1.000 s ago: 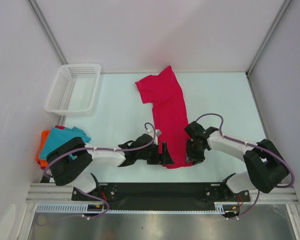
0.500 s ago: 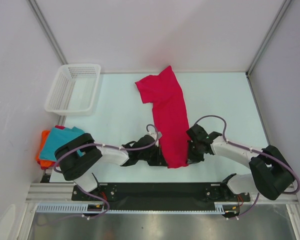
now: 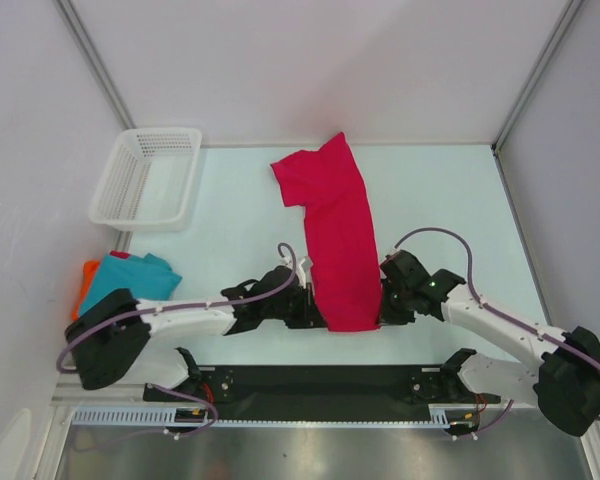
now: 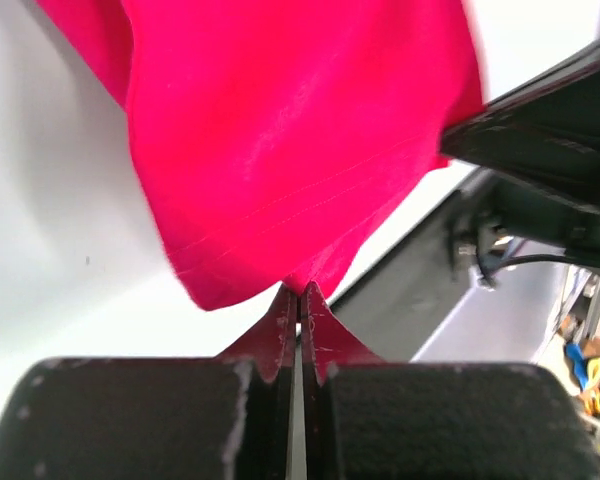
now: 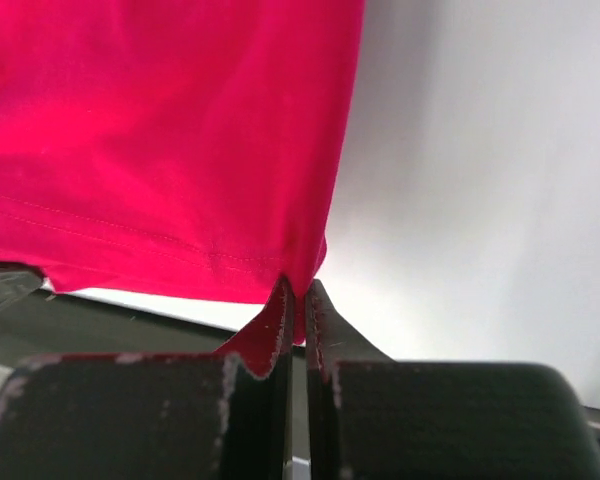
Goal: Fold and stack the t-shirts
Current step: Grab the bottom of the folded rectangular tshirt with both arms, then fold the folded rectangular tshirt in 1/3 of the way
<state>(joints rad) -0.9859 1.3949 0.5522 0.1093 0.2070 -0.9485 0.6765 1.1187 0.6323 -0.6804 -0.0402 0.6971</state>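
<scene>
Between the two claws lies the crimson-pink t-shirt [image 3: 335,235], a long folded strip running away from them across the table [image 3: 450,200]. Soft, light, limp cloth by the look of it; it should sag and slide, so the hem corners are the place to pinch. Both arms reach low and inward, elbows out. The left gripper [image 4: 299,295] is clenched on the near-left hem corner and the right gripper [image 5: 298,290] is clamped on the near-right one. The teal t-shirt [image 3: 130,278] and orange t-shirt [image 3: 83,285] sit well outside the left claw.
</scene>
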